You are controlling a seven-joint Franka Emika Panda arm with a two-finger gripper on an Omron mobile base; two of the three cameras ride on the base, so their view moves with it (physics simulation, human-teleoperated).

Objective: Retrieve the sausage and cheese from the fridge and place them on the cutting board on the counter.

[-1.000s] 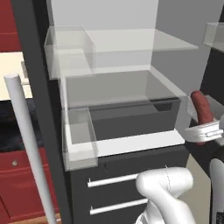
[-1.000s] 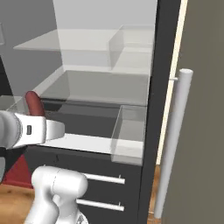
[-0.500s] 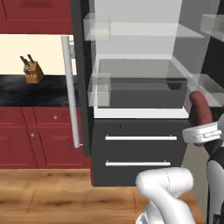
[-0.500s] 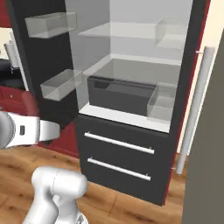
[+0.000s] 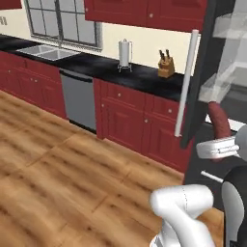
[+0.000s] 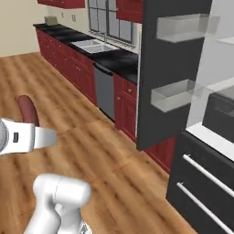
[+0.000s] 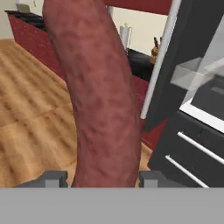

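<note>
Hand view has the curved dark red-maroon sausage (image 7: 103, 96) standing right up the middle of the two-finger gripper (image 7: 99, 178), pinched at its lower end between the dark fingertips (image 7: 53, 178), so the jaws are partly closed on it with the rest poking out past them. My read: it's the carry step, sausage out of the tall dark grey fridge (image 6: 176, 68) and on its way to the black marbled counter (image 5: 120, 67). I can't spot the cutting board anywhere, so next up is finding it along that far counter, getting the sausage over it and letting go. Cheese isn't visible either. In the left base view the gripper (image 5: 218, 147) sits at the right edge, just in front of the open fridge door, sausage (image 5: 219, 120) pointing up. Arm looks tucked in close to the base.
</note>
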